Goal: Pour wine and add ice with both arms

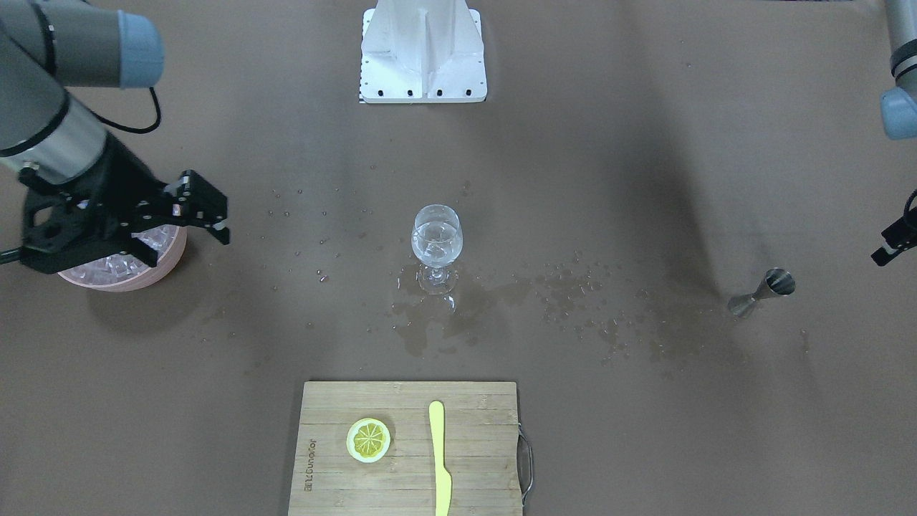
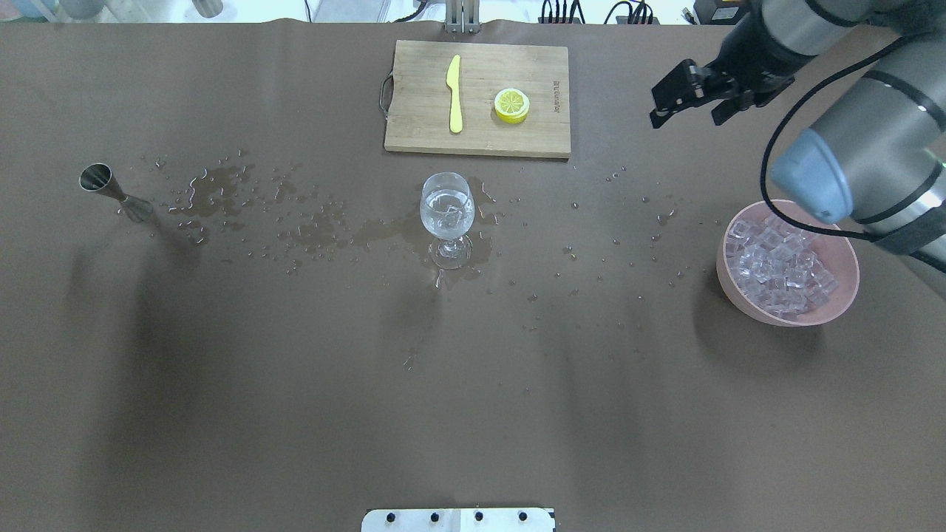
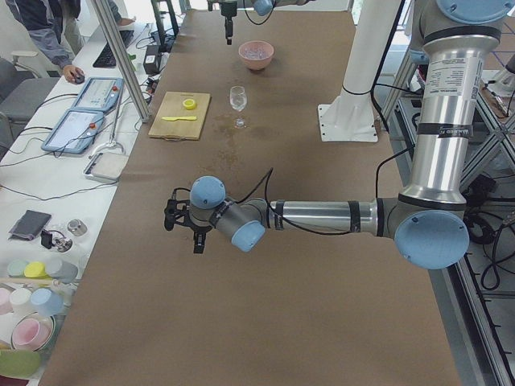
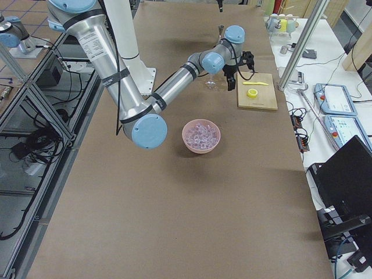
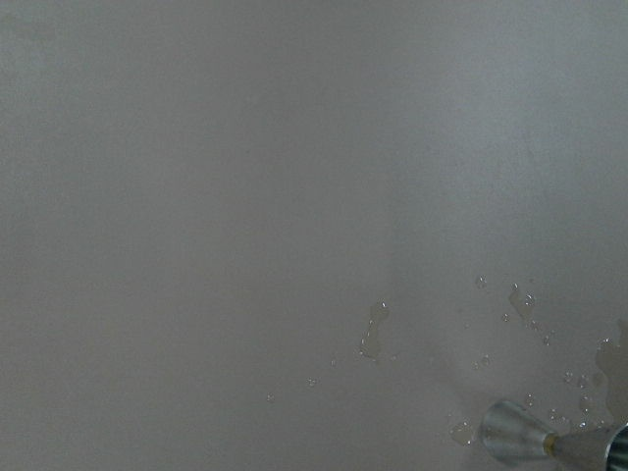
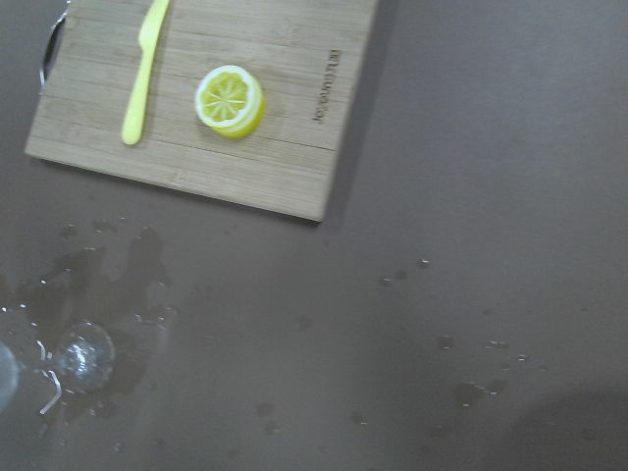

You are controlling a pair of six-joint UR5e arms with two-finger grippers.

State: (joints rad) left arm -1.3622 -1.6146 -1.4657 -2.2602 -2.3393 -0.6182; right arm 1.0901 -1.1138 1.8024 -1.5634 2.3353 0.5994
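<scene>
Wet table [image 2: 295, 406] keeps the wine glass [image 2: 446, 210] central, probably reachable from left and right. Right gripper [image 2: 687, 111] stands apart, empty; left gripper [image 3: 183, 237], open and empty.

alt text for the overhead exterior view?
A wine glass holding clear liquid stands mid-table amid spilled drops. The right gripper hangs open beyond a pink bowl of ice cubes; a steel jigger sits far left, a cutting board with knife and lemon slice behind the glass.
</scene>
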